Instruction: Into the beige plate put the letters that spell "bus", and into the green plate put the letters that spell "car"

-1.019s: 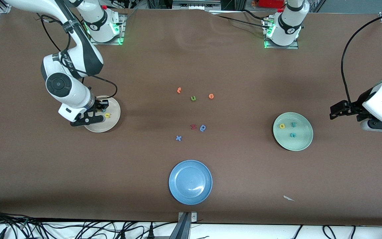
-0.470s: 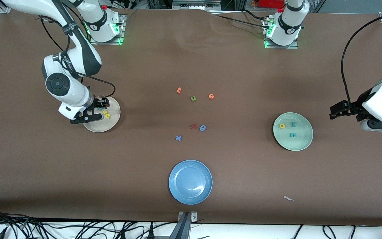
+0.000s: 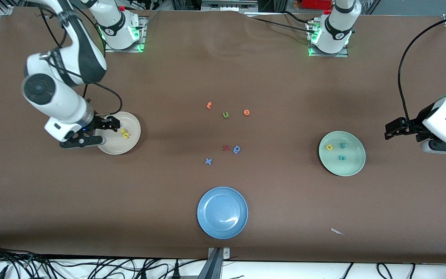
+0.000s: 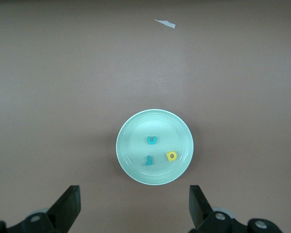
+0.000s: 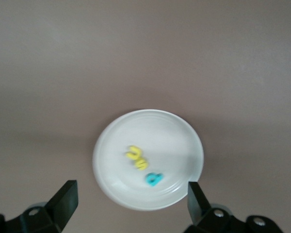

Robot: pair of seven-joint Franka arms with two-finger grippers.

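1. Right gripper [image 3: 108, 124]: hangs over the beige plate's edge at the right arm's end of the table, jaws spread wide and empty. A second ago it sat low over the plate; it has since opened and drawn up and away toward that table end. Finding: the last letter has just been released.

2. Left gripper [image 3: 391, 130]: waits in the air at the left arm's end of the table, past the green plate, jaws wide, holding nothing. Unchanged over the last second.

3. Beige plate [image 3: 130, 143]: near the table edge at the right arm's end. The right wrist view shows three letters lying in it: the yellow u [image 5: 132, 153], the yellow s [image 5: 141, 164] touching it, and the teal b [image 5: 153, 179] just beside them, all clear of the fingers [image 5: 64, 199].

4. Green plate [image 3: 352, 166]: toward the left arm's end. It carries the yellow a [image 3: 329, 147], the teal r [image 3: 342, 145] and the teal c [image 3: 341, 157], apart from one another.

5. Blue plate [image 3: 211, 226]: near the table's front edge, mid-length.

6. Leftover letters at mid-table: orange letter [image 3: 209, 105], olive u [image 3: 225, 114], orange o [image 3: 246, 112], dark red letter [image 3: 225, 147], blue q-like letter [image 3: 237, 149], blue x [image 3: 208, 161]. None belongs to either word.

7. Judgement: both words appear sorted; only retraction of the right arm seems to remain.
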